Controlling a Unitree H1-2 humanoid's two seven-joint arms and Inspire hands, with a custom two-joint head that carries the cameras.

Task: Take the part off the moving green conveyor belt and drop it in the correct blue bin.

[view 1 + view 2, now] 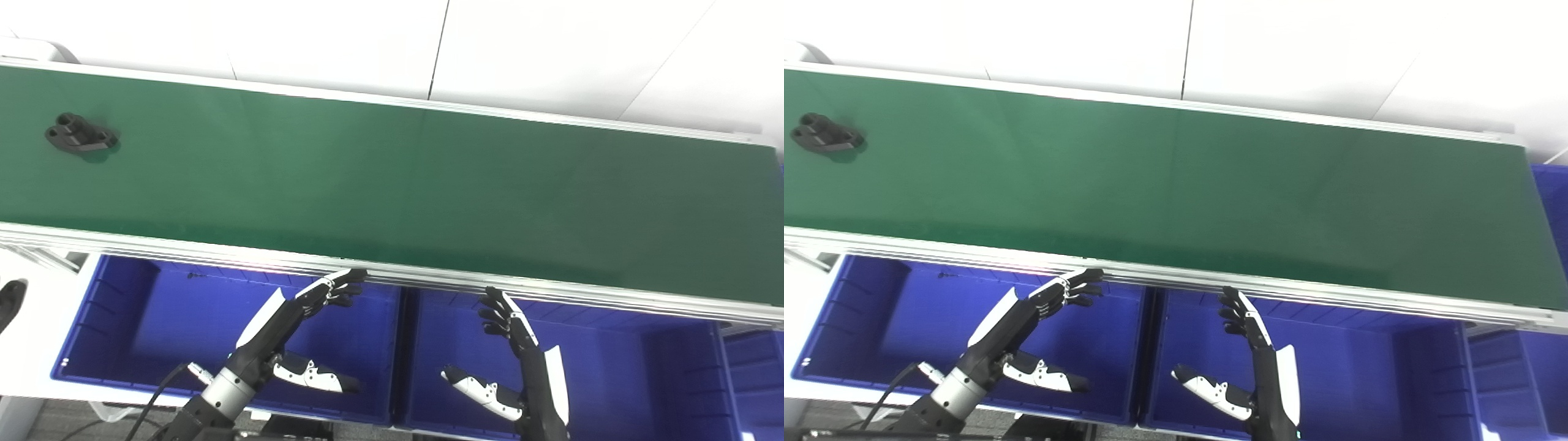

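Observation:
A black part (80, 135) lies on the green conveyor belt (392, 184) at its far left end. Below the belt's near rail stand two blue bins, a left bin (122, 318) and a right bin (625, 367). My left hand (288, 331) hovers over the left bin, open, fingers stretched toward the rail and thumb spread below. Over the right bin my right hand (514, 349) is open too, fingers pointing up at the rail. Both hands hold nothing and are far from the part.
The belt's aluminium rail (392, 275) runs just above both hands' fingertips. A further blue bin (753, 380) shows at the right edge. A white wall lies behind the belt. A dark object (9, 303) sits at the left edge on a white surface.

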